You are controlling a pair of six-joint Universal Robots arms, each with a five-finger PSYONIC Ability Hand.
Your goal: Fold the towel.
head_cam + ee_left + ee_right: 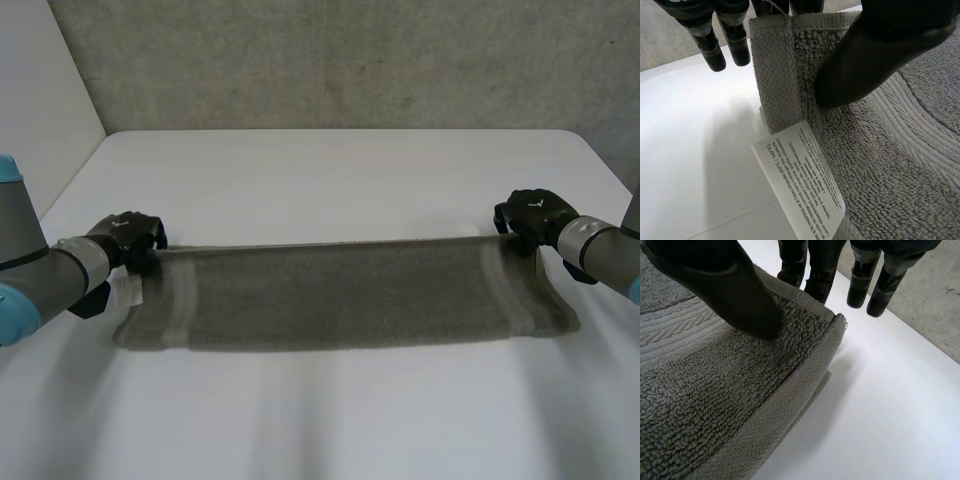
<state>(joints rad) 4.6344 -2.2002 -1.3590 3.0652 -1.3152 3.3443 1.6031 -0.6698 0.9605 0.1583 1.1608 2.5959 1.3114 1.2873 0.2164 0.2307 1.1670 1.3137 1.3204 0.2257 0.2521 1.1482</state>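
The white table [340,170] carries the grey towel [340,295], stretched between the two hands. The left hand [130,238] pinches one far corner between thumb and fingers, and the right hand [535,215] pinches the other. The care label [800,185] hangs just beyond the left thumb. The first fold looks laid down, and the next move calls for opening both hands and lifting them away.

The grey terry towel [340,295] lies stretched sideways on my white table [330,180], far corners pinched, label [800,185] at its left end.
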